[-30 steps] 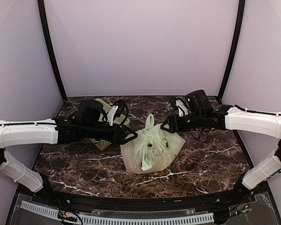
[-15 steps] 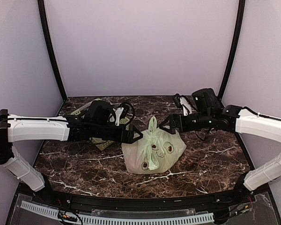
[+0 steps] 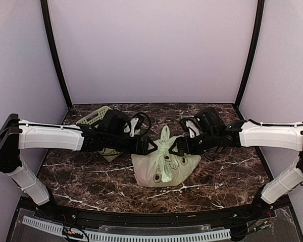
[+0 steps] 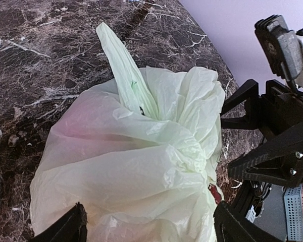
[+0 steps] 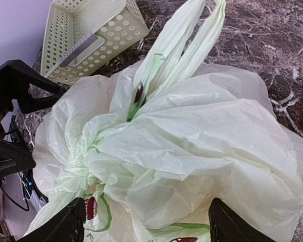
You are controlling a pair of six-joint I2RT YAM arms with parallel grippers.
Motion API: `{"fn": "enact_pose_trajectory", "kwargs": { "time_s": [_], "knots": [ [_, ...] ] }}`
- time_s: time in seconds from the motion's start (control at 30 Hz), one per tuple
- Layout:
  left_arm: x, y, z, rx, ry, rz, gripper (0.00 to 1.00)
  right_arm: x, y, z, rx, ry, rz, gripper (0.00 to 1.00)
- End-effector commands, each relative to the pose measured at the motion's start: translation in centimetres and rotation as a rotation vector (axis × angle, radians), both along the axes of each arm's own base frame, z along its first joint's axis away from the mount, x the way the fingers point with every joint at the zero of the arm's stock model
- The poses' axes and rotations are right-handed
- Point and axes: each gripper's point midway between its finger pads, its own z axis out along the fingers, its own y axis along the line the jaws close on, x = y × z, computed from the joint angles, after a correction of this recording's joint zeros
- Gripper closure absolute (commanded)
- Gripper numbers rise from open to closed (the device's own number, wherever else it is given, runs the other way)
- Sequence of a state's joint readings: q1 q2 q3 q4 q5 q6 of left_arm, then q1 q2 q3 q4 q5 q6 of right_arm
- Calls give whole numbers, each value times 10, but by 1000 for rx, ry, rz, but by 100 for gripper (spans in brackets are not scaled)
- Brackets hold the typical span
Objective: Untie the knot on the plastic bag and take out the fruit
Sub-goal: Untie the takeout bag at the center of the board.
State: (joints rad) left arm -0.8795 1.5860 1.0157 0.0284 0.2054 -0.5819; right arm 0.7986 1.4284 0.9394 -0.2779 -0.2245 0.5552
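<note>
The plastic bag [image 3: 164, 164] is pale green, tied and full, and lies mid-table. Its knot [image 3: 164, 144] is bunched at the top, with loop handles sticking up from it. My left gripper [image 3: 150, 147] is open at the bag's left shoulder. In the left wrist view the bag [image 4: 131, 171] fills the space between the open fingers of the left gripper [image 4: 149, 229]. My right gripper [image 3: 177, 147] is open at the bag's right shoulder, and its open span [image 5: 146, 227] frames the bag [image 5: 192, 151]. The knot [image 5: 136, 101] shows there too. The fruit is hidden inside; only a pink tint shows through.
A pale green perforated basket [image 3: 93, 120] stands upright at the back left behind my left arm, and also shows in the right wrist view [image 5: 86, 35]. The dark marble table [image 3: 227, 176] is bounded by side walls and a back wall.
Both grippers have closed in on the bag's top from either side, the left moving right, the right moving down. The bag has shifted slightly right.
</note>
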Motion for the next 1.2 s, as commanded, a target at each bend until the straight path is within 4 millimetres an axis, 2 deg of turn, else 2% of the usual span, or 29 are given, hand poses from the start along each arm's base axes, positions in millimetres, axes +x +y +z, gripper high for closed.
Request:
{"fn": "enact_pose_trajectory", "kwargs": {
  "time_s": [0.0,0.13,0.27,0.4,0.47,0.53,0.6,0.63,0.67,0.73,0.97,1.1,1.17],
  "knots": [
    [5,-8,9,-26,-11,-3,15,8,9,-4,-10,7,-9,19],
    [6,-13,5,-34,3,-14,19,13,13,-11,-23,19,-12,24],
    [6,-18,3,-38,14,-25,27,15,16,-16,-31,32,-13,37],
    [6,-20,0,-39,21,-29,44,17,16,-18,-32,30,-26,60],
    [7,-21,-1,-38,25,-29,57,18,15,-17,-34,28,-33,75],
    [7,-21,-1,-39,25,-27,74,19,13,-17,-35,24,-47,92],
    [6,-21,1,-45,15,-34,84,20,11,-16,-36,19,-60,100],
    [6,-22,3,-51,10,-41,87,20,10,-15,-36,15,-66,100],
    [6,-23,7,-57,-4,-46,95,21,9,-14,-34,12,-70,100],
    [6,-25,14,-76,-25,-59,99,22,9,-10,-27,0,-74,100],
    [13,-23,38,-110,-101,-44,99,26,4,6,-13,-53,-100,100],
    [16,-16,45,-130,-105,-25,99,28,-1,15,-11,-83,-122,100],
    [18,-11,45,-143,-101,-10,99,31,-7,13,-22,-86,-137,100]
  ]
}}
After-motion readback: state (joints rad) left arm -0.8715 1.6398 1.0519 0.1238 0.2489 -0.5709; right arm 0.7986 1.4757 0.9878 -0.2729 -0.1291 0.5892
